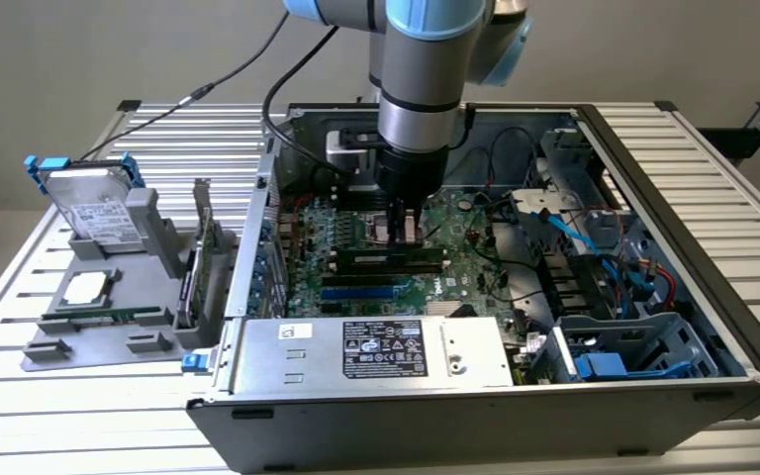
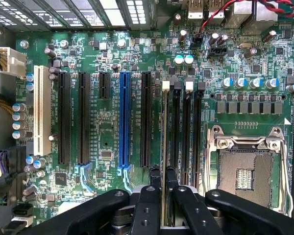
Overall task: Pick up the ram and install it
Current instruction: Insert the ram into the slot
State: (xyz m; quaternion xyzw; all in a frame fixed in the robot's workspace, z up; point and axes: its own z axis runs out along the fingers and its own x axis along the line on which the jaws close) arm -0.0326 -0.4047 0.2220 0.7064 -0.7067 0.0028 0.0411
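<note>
Wrist view, fingers [image 2: 155,177] pinching ram [image 2: 165,127], seemingly seated among memory slots [image 2: 177,132]

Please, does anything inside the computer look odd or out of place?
The CPU socket is empty, with its contacts bare. Nothing else stands out: the ram, gripped by the claw, runs parallel to the memory slots and is not askew.
</note>
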